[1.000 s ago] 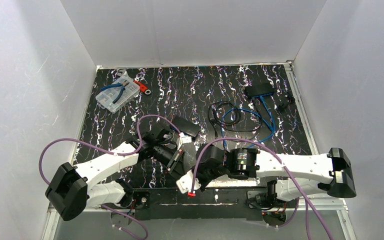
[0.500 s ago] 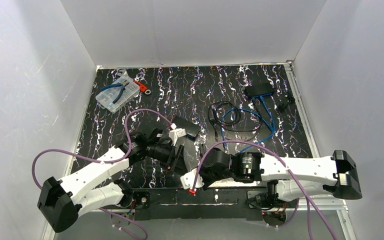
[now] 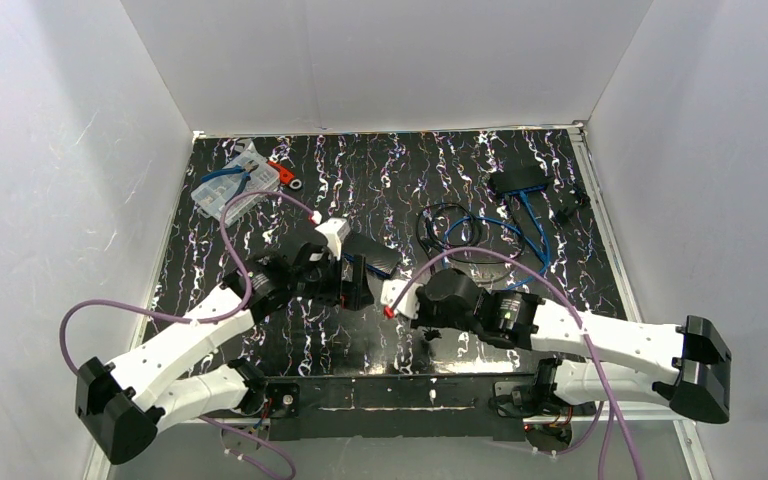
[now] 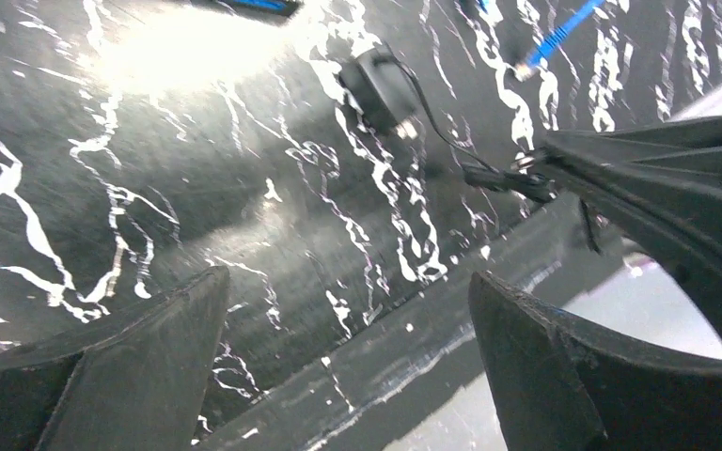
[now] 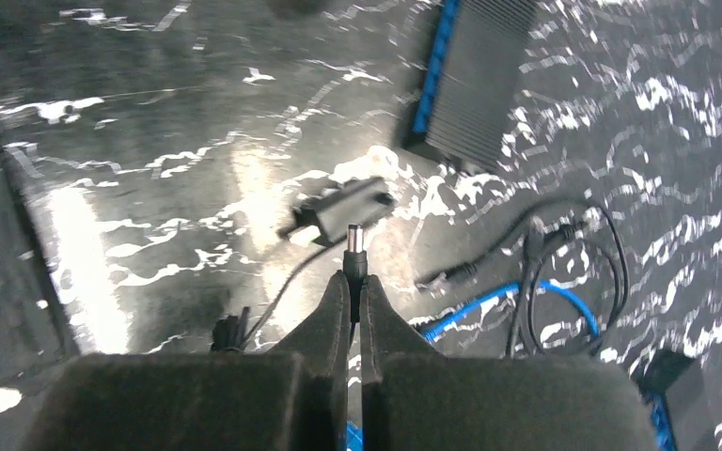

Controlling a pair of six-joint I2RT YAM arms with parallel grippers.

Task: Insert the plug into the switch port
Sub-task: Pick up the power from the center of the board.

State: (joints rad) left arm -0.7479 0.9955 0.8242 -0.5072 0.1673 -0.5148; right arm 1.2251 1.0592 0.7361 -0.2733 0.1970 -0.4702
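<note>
The plug point(image 5: 355, 242) sits pinched in the right gripper point(image 5: 354, 293), jaws closed, over the mat point(image 5: 150, 122) | we see the switch point(image 5: 470, 80) just beyond | left gripper point(image 4: 348, 329) gapes wide, empty, near the switch.

Glare patches whiten the glossy table point(image 4: 179, 56) in both soft, blurred wrist views.

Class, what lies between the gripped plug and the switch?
Right wrist view: a small black piece by the plug, then bare mat up to the switch.
</note>
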